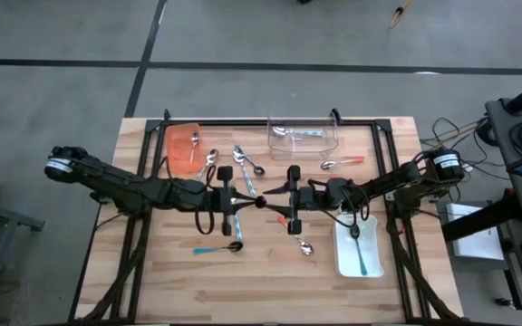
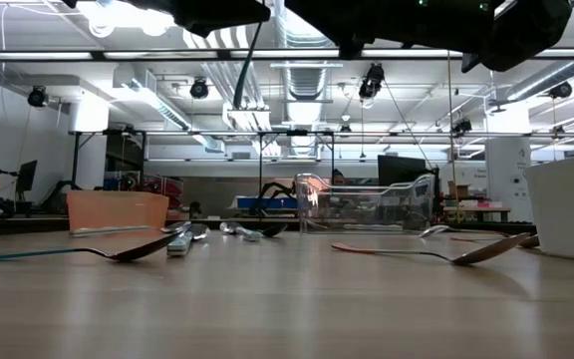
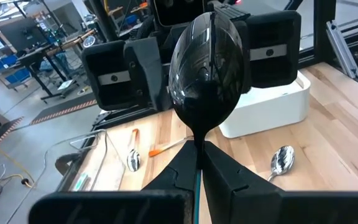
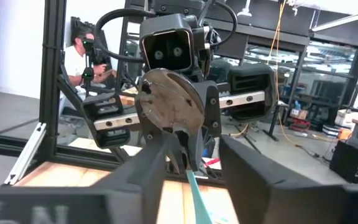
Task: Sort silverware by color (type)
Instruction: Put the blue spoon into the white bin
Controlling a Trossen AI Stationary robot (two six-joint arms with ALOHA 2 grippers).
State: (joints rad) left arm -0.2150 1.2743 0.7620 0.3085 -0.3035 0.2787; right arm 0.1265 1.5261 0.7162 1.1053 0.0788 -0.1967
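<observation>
- Left gripper (image 1: 248, 201) is clenched on a teal-handled spoon (image 3: 210, 68), pinching it at the neck above mid-table; bowl sticks out past the fingertips.
- Right gripper (image 1: 281, 201) faces it nose to nose, fingers (image 4: 138, 171) spread apart. The spoon's handle runs between them; I cannot tell whether they touch it.
- Spoon's long axis lies crosswise to both grippers, about upright.
- White tray (image 1: 341, 258), already holding one teal spoon, lies behind the right gripper, beside that arm.
- I judge this a handover: the right arm is nearer the tray and must close on the handle.
</observation>
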